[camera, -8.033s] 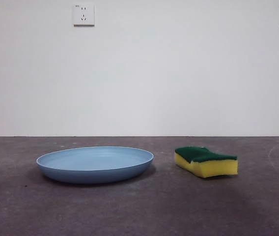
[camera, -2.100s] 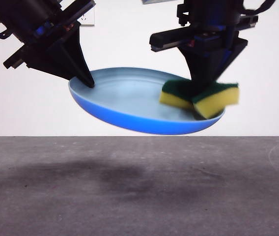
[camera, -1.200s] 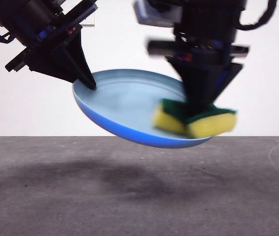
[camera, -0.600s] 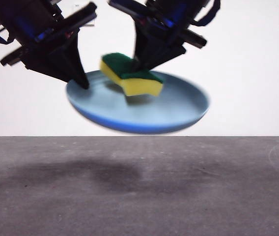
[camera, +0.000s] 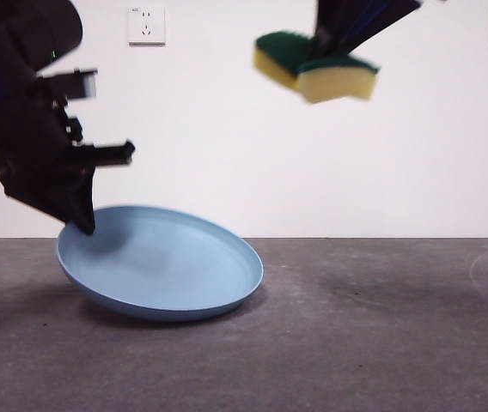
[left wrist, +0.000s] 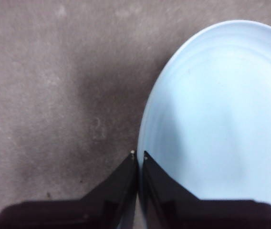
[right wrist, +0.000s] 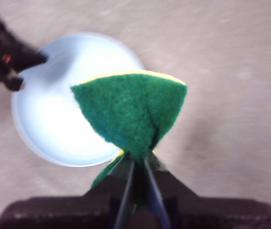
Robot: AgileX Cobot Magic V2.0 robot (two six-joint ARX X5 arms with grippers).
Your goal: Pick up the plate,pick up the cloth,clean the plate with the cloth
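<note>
Left tool (camera: 85, 225) pinches tilted light-blue plate (camera: 162, 270) rim.

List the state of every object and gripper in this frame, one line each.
plate: tilted, lower edge on the table, raised rim pinched by the left gripper.
sponge: held in the air, well above and clear of the plate, green side up.
left gripper: shut on the plate's rim.
right gripper: shut on the sponge, squeezing it.
wall sockets: nothing plugged in.
</note>
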